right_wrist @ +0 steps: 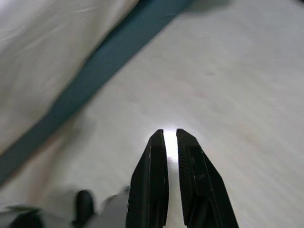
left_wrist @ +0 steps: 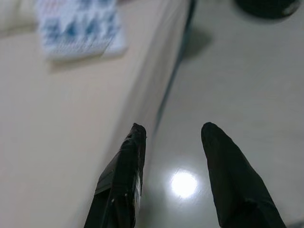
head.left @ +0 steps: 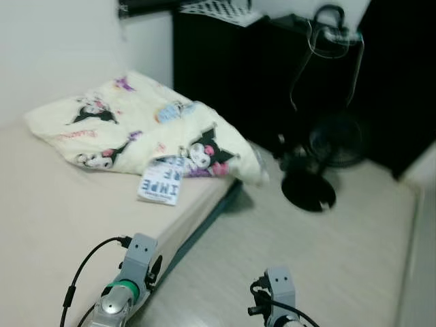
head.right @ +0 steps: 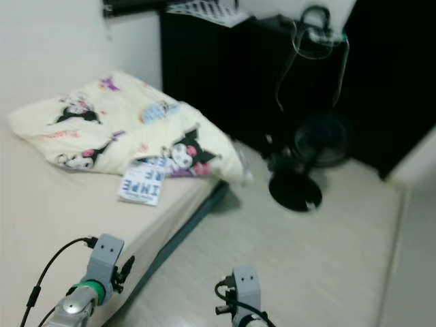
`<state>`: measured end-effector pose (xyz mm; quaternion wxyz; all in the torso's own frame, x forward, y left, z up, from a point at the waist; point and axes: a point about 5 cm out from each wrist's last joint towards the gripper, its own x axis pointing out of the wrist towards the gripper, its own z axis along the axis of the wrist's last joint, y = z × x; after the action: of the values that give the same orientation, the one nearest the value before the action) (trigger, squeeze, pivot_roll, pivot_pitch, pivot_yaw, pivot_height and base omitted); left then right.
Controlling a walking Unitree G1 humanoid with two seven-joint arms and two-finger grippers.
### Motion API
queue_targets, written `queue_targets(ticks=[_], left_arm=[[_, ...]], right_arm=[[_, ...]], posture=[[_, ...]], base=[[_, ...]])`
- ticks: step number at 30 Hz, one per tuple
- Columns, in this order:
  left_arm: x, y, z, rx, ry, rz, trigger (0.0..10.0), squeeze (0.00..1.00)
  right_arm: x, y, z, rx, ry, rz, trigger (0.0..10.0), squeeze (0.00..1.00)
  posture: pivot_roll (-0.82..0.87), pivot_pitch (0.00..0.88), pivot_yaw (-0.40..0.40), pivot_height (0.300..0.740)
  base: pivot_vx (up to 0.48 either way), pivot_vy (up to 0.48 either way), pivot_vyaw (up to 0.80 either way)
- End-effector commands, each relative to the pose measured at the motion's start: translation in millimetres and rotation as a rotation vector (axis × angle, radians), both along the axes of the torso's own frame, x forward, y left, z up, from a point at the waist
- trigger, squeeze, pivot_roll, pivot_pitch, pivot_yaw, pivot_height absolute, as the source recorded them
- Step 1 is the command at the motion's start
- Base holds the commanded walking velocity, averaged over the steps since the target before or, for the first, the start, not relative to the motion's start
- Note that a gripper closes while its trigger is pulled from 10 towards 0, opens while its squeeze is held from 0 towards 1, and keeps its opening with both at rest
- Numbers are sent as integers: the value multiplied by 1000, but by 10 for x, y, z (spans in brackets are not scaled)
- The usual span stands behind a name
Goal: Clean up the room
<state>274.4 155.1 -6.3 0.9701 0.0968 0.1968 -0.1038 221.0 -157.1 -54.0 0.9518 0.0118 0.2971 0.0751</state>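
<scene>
A cream blanket [head.left: 143,126] printed with cartoon figures lies bunched at the far end of a beige mattress [head.left: 61,225]. A white packet with blue letters [head.left: 161,181] rests on the mattress just in front of it, also seen as the packet [left_wrist: 78,29] in the left wrist view. My left gripper [left_wrist: 173,135] hangs open over the mattress edge, nothing between its fingers. My right gripper [right_wrist: 170,137] points at the pale floor beside the mattress with its fingers nearly together, holding nothing. Both wrists show low in the head views.
A black floor fan [head.left: 320,160] stands on the floor past the mattress corner, with a cable looping above it. A dark cabinet [head.left: 225,61] lines the back wall. A teal mattress base [right_wrist: 95,76] runs along the edge. Pale floor [head.left: 327,259] spreads to the right.
</scene>
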Motion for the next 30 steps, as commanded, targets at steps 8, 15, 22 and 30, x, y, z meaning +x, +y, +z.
queue_targets(ticks=[8, 15, 22, 30], left_arm=[[-61, 3, -58, 12, 26, -11, 10000, 0], [-56, 5, -59, 14, 27, -12, 10000, 0], [-48, 2, -52, 14, 24, -14, 10000, 0], [-35, -13, -47, 14, 24, -18, 10000, 0]], right_arm=[[-34, -23, -27, 10, 19, -34, 10000, 0], [-30, -27, -23, 10, 16, -40, 10000, 0], [0, -47, 2, 5, -4, -55, 10000, 0], [24, -70, 21, 0, -16, -67, 10000, 0]], posture=[[-33, 21, 20, 740], [-36, 22, 22, 740], [-36, 21, 22, 740], [-44, 16, 23, 740]], base=[[0, 0, -775], [0, 0, -775], [0, 0, -775], [0, 0, -775]])
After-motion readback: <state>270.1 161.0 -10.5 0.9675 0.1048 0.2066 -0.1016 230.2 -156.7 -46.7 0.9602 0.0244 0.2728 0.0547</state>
